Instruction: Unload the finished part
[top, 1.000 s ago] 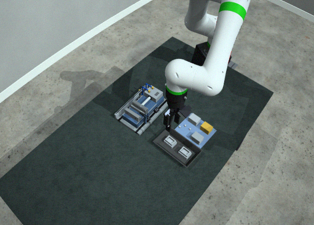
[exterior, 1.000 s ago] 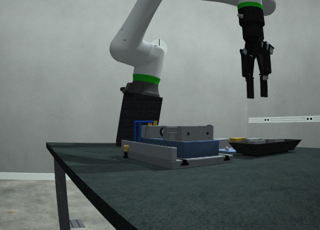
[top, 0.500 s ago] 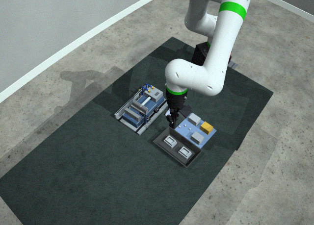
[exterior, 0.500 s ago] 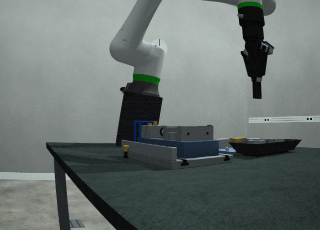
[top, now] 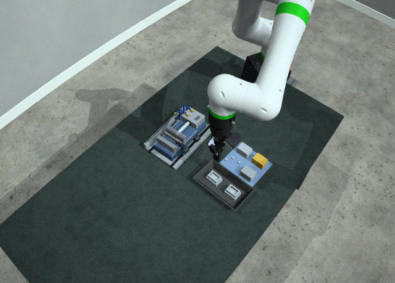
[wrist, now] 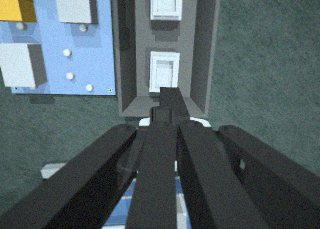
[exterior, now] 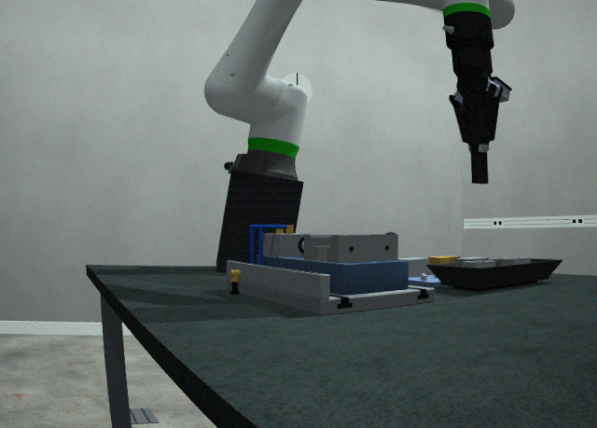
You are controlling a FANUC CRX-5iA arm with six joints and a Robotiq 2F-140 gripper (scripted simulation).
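Note:
Two pale grey blocks with a pocket on top lie flat, pocket up, in the black outfeed tray (top: 201, 180) (exterior: 492, 275) (wrist: 205, 49). The near pocket block (top: 213, 177) (wrist: 164, 71) and the far pocket block (top: 232, 192) (wrist: 166, 3) sit in a row, apart. My gripper (top: 216, 157) (exterior: 478, 172) (wrist: 168, 102) is shut with nothing between its fingers. It hangs high above the tray's end that faces the vise. The vise (top: 178, 135) (exterior: 337, 264) stands to the left, and I see no block between its jaws.
A blue plate (top: 234, 165) (wrist: 100, 49) beside the tray carries two upright plain grey blocks, one (top: 244, 149) (wrist: 17, 64) and another (top: 248, 172) (wrist: 75, 4), and a yellow block (top: 259, 160) (wrist: 15, 4). The arm's black base stands behind the vise.

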